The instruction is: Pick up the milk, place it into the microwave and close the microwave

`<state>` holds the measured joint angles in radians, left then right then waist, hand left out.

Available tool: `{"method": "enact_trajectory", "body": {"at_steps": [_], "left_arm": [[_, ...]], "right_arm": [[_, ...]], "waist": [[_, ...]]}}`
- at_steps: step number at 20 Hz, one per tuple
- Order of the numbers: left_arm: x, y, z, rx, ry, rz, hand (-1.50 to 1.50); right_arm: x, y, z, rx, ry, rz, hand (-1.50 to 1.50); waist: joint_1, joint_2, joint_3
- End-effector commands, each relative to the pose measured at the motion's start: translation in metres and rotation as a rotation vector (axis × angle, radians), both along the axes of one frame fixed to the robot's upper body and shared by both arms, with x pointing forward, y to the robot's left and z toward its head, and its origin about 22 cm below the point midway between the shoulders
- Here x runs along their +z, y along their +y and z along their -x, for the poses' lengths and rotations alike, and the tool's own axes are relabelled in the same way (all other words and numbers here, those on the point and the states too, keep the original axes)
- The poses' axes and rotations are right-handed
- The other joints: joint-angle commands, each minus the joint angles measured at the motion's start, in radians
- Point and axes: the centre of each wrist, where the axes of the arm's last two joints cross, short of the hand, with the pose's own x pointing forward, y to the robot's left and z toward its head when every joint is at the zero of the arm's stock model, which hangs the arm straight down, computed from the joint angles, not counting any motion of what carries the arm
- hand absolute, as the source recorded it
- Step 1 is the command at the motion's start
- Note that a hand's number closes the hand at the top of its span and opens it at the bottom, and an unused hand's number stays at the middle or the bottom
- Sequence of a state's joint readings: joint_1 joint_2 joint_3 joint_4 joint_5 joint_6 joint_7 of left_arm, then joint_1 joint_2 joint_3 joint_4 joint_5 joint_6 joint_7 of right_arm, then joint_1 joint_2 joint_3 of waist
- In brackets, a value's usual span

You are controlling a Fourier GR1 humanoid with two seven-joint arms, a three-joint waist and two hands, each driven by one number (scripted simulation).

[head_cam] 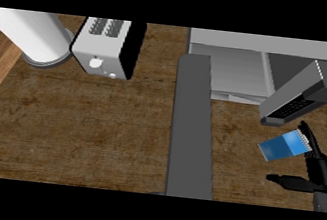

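Your right hand (316, 171) is open beside the milk (285, 146), which still stands on the counter (83, 124). The microwave (237, 69) door (193, 125) stands open, ready to receive it.

blue milk carton (285, 146) tilted, just before the grey microwave (256, 71), door (194, 128) swung wide open

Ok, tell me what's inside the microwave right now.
The microwave stands open with a pale, bare floor showing. The milk is outside, beside the open right hand. Its own top hides the back of the cavity.
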<state>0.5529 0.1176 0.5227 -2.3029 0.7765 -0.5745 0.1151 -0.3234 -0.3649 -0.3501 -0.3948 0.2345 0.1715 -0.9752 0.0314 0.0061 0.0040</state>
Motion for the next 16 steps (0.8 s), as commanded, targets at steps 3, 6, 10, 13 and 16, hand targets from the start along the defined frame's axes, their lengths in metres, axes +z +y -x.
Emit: {"method": "enact_trajectory", "body": {"at_steps": [3,6,10,13,16], "left_arm": [[0.01,-0.009,0.005,-0.028,-0.033,0.017,-1.5],[0.007,-0.001,0.002,-0.047,-0.011,0.014,-1.5],[0.005,-0.006,0.008,-0.068,-0.03,0.021,-1.5],[-0.003,0.015,0.0,-0.038,-0.039,0.016,-1.5],[0.01,0.005,-0.002,-0.049,-0.018,0.028,-1.5]], "right_arm": [[-0.009,-0.015,0.02,0.03,-0.041,-0.092,-1.5],[-0.018,0.021,0.0,0.036,-0.035,-0.136,1.5],[-0.009,0.026,-0.017,0.097,-0.044,-0.141,1.5],[0.003,0.012,-0.025,0.135,-0.03,-0.123,1.5],[0.002,0.029,-0.033,0.115,-0.124,-0.122,1.5]], "waist": [[-0.004,0.001,0.0],[0.001,0.003,0.001],[0.016,0.004,0.002],[0.013,0.005,0.001],[0.004,0.005,0.002]]}}
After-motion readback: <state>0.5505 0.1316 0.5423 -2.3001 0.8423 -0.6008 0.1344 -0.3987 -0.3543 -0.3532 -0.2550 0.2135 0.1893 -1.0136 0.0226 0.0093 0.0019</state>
